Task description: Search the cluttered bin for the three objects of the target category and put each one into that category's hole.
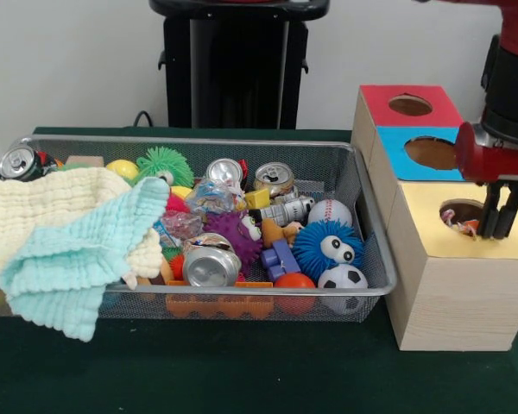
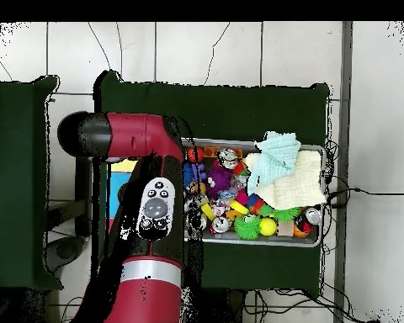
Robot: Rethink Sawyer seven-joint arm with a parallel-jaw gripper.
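My gripper hangs over the yellow top of the wooden sorting box, right of the bin, with its tips at the rim of the yellow hole. Its two black fingers are closed with nothing between them. A small crinkly orange and white item lies in that hole just left of the fingers. The wire mesh bin holds crushed cans, a baseball, a soccer ball and a blue fuzzy toy. In the overhead view the arm hides the gripper.
A cream cloth and a mint cloth drape over the bin's left end and front rim. The box also has a red hole and a blue hole behind the yellow one. The bin lies beside the arm.
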